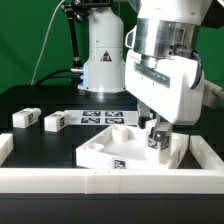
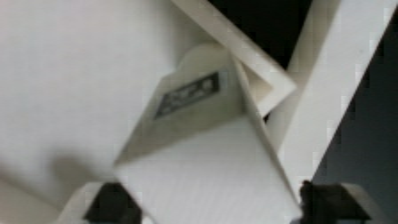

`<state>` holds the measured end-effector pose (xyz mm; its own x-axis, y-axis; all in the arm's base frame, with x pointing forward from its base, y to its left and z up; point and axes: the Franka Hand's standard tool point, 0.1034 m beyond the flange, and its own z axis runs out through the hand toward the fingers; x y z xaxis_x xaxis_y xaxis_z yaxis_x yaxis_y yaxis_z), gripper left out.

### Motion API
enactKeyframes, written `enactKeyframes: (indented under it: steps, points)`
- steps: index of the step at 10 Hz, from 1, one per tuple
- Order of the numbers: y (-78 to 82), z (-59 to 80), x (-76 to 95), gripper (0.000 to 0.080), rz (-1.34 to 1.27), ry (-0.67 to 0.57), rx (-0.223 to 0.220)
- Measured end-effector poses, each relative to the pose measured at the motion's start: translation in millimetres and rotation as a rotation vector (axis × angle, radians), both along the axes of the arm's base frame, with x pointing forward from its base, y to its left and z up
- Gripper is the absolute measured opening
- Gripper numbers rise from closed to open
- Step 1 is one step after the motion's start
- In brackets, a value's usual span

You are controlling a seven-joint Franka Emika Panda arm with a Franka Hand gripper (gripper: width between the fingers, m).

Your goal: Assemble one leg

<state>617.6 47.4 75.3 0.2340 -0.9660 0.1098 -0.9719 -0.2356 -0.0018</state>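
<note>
My gripper (image 1: 155, 128) is opening around a leg (image 1: 156, 142), a small white block with a black-and-white tag. The leg stands upright at the corner of the large white square panel (image 1: 105, 148) towards the exterior view's right. Whether the leg's lower end sits in the corner hole is hidden. In the wrist view the leg (image 2: 196, 130) fills the gap between the black fingertips (image 2: 111, 200) of the gripper (image 2: 217, 203), its tag facing the camera. The panel (image 2: 54, 90) lies beneath it.
Two loose legs (image 1: 25, 117) (image 1: 55, 121) lie on the black table at the exterior view's left. The marker board (image 1: 100, 117) lies behind the panel. A raised white wall (image 1: 110, 181) rims the front and sides; it also shows in the wrist view (image 2: 334, 80). The robot base (image 1: 100, 50) stands behind.
</note>
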Motion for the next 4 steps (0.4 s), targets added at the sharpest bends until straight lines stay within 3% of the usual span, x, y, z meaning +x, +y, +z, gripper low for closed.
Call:
enactKeyframes:
  steps: [1, 2, 4]
  points:
    - [0.0, 0.0, 0.0, 0.0547, 0.0, 0.0, 0.0]
    - [0.0, 0.0, 0.0, 0.0628, 0.0, 0.0, 0.0]
    - [0.0, 0.0, 0.0, 0.0643, 0.0, 0.0, 0.0]
